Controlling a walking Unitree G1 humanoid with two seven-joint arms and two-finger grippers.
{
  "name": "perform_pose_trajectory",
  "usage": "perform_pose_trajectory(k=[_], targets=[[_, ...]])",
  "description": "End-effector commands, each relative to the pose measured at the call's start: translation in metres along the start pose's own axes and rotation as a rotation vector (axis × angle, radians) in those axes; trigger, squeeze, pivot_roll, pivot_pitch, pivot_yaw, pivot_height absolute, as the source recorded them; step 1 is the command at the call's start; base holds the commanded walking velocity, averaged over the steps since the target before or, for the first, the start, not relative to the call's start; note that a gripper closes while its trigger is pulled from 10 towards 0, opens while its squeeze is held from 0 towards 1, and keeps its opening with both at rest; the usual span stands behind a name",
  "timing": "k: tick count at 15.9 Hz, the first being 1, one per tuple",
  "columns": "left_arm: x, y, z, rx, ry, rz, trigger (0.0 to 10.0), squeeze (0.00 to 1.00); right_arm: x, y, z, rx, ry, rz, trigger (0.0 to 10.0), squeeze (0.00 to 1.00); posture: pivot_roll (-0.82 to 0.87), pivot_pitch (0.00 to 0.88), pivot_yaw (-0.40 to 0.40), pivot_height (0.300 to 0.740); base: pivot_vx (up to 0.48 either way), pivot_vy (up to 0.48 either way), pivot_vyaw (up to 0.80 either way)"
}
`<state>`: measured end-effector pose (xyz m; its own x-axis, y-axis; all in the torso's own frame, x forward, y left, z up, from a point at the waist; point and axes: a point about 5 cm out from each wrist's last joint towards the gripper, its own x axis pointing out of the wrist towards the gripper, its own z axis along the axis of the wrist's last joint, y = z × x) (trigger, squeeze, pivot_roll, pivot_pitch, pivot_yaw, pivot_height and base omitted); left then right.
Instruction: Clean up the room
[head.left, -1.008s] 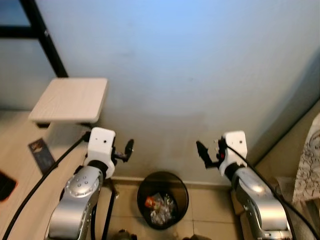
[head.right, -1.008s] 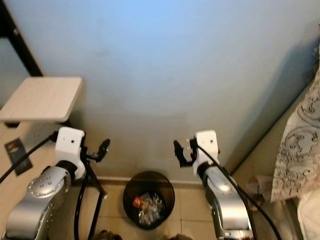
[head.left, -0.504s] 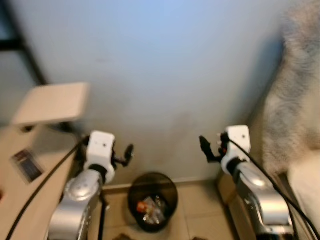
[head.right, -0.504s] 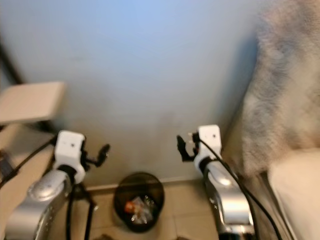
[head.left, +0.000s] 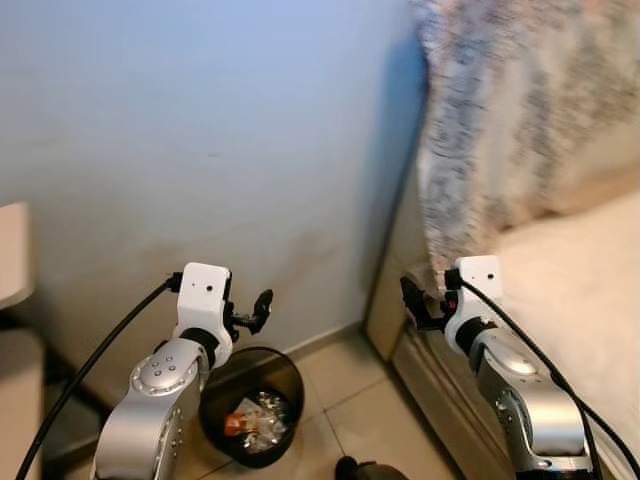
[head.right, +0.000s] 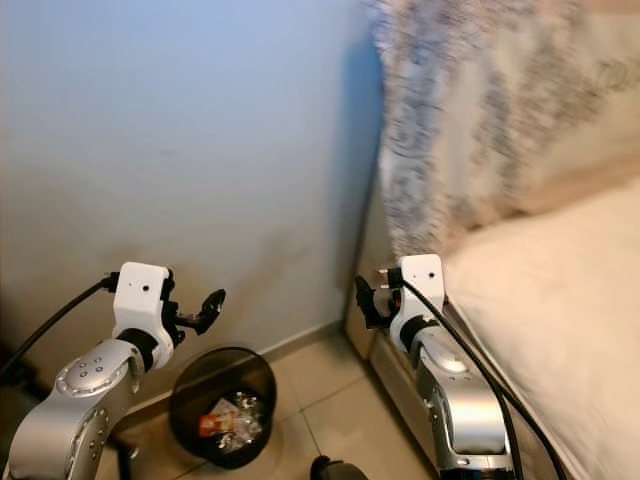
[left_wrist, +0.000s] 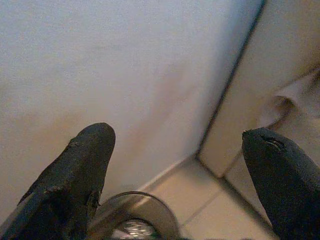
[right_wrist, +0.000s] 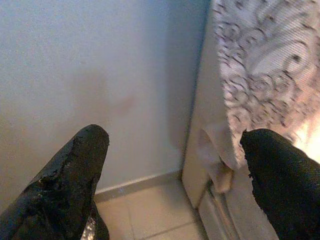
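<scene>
A pale blue wall (head.left: 200, 130) meets a bed (head.left: 570, 260) draped in a patterned cover (head.left: 500, 110). On the tiled floor (head.left: 350, 400) by the wall stands my black waste bin (head.left: 250, 410), holding wrappers. My left gripper (left_wrist: 180, 165) hovers above it, fingers spread and empty. My right gripper (right_wrist: 175, 165) is raised beside the bed, fingers likewise apart.

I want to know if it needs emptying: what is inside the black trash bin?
The black trash bin holds crumpled shiny wrappers and an orange-red scrap. Anything beneath them is covered; its near wall hides the rest.
</scene>
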<state>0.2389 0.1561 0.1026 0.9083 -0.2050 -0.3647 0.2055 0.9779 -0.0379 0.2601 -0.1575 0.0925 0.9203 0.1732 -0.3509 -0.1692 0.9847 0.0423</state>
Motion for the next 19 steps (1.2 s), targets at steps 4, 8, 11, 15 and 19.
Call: perform_pose_trajectory(k=[4,8,11,15,19], targets=[[0.0,0.004,0.008,0.003,-0.025,0.019,10.0,0.0,0.0,0.0,0.0,0.074,0.014,-0.006,10.0,0.0,0.01,0.0,0.003,0.74,0.0,0.0,-0.75],[0.003,0.007,0.01,-0.001,-0.03,0.03,10.0,0.0,0.001,-0.001,0.002,0.047,0.01,-0.013,10.0,0.0,0.0,0.0,-0.003,0.74,0.0,0.0,-0.74],[0.003,0.007,0.01,0.0,-0.03,0.031,10.0,0.0,0.0,-0.002,0.002,0.061,0.008,-0.019,10.0,0.0,0.01,0.0,-0.009,0.74,0.0,0.0,-0.73],[0.002,0.008,0.01,-0.013,-0.026,0.032,10.0,0.0,-0.001,0.003,0.0,0.061,0.011,-0.001,10.0,0.0,0.01,0.0,-0.004,0.74,0.0,0.0,-0.73],[0.005,0.012,0.008,0.107,-0.031,0.089,10.0,0.0,0.003,0.003,0.007,-0.153,0.008,-0.024,10.0,0.0,0.0,0.0,-0.005,0.74,0.0,0.0,-0.67]])
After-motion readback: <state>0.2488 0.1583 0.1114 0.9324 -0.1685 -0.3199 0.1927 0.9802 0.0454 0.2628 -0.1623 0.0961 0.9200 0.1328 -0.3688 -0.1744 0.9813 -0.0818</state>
